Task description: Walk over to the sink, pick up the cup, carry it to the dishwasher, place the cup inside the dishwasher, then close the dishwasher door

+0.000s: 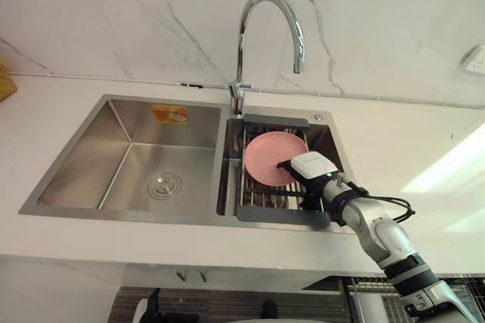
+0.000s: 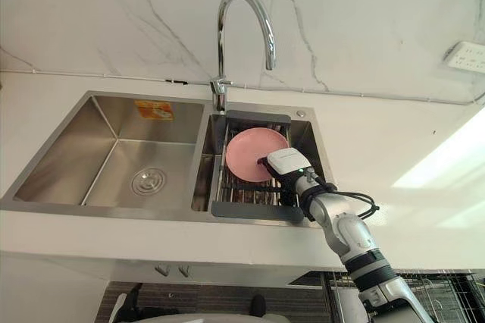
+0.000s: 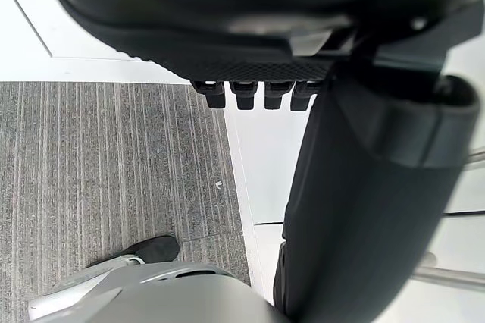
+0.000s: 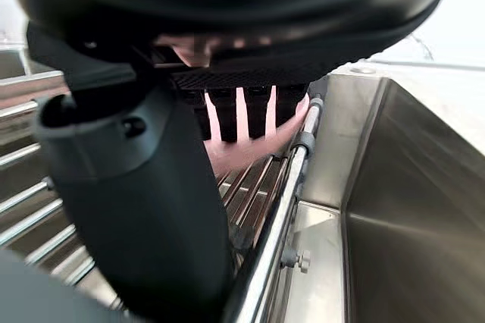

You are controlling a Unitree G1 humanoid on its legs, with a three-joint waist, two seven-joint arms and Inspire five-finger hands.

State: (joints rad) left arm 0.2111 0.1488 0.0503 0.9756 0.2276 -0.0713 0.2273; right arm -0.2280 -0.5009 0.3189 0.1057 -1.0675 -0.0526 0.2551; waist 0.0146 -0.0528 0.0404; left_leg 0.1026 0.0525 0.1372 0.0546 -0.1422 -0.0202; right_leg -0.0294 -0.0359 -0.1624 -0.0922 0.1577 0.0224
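In the centre-right rack [image 1: 261, 195], right hand [image 1: 312, 165] meets pink dish [image 1: 267, 158], grasp unclear; pickup step. Next: grip firmly, lift. Left hand [image 3: 258, 27] hangs relaxed.

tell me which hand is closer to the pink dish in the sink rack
Right. The right hand is at the pink dish in the sink rack; the left hand hangs low above the floor, away from it.

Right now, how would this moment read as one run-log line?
stage: reaching at sink | right hand: open, at pink dish in right-basin rack | left hand: open, empty, low over floor
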